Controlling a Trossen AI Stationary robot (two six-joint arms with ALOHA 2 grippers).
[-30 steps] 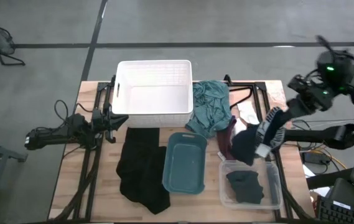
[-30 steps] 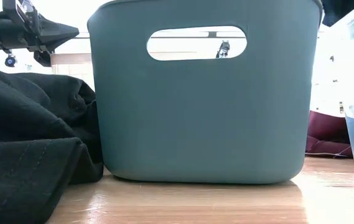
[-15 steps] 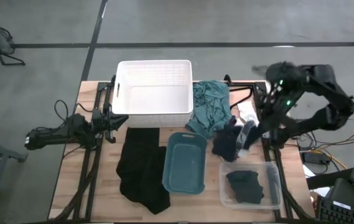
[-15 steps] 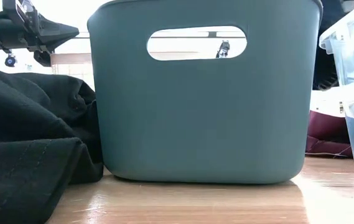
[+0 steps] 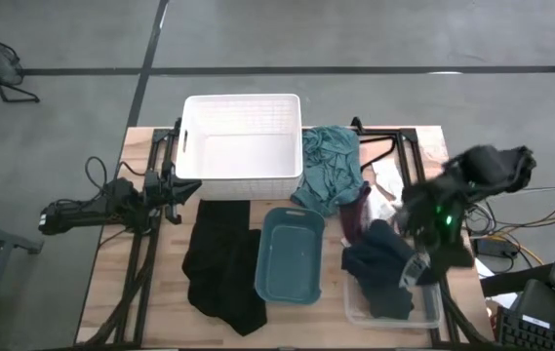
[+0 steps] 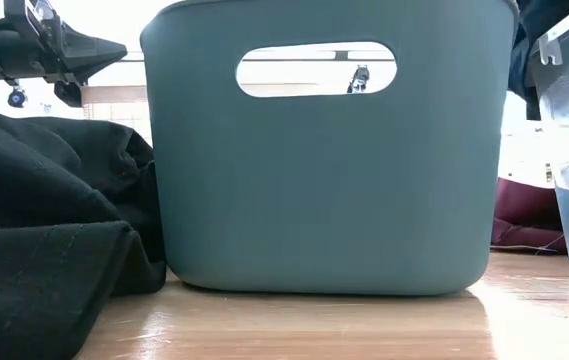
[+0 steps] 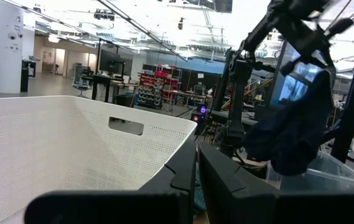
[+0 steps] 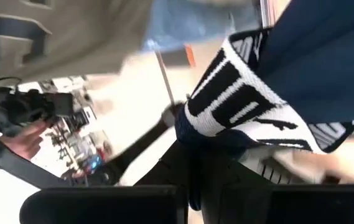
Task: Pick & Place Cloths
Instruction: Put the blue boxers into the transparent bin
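My right gripper (image 5: 421,269) is shut on the navy garment with white lettering (image 5: 378,252), which hangs over the clear bin (image 5: 431,304). From the left wrist view the garment (image 7: 295,127) dangles above that bin. A dark cloth (image 5: 390,302) lies inside the bin. The large black garment (image 5: 220,265) lies flat on the table left of the teal bin (image 5: 290,255). The teal garment (image 5: 331,171) rests against the white basket (image 5: 243,146). The maroon garment (image 5: 356,209) lies beside it. My left gripper (image 5: 174,191) waits shut at the table's left. My right gripper pinches the navy garment at its white-lettered band (image 8: 223,121) between the two fingers (image 8: 183,168). The garment is lifted clear and hangs slack below the gripper over the clear bin. How many layers are caught does not show.
A thin black hanger (image 5: 379,146) lies at the far right of the table. The teal bin (image 6: 329,150) fills the low view, with black cloth (image 6: 44,220) on its left and maroon cloth (image 6: 526,215) on its right.
My right gripper carried the navy garment from the table's right side toward the left, then swung toward the near edge. The garment, first hanging beside the maroon cloth, now hangs over the clear bin. The grip stayed shut.
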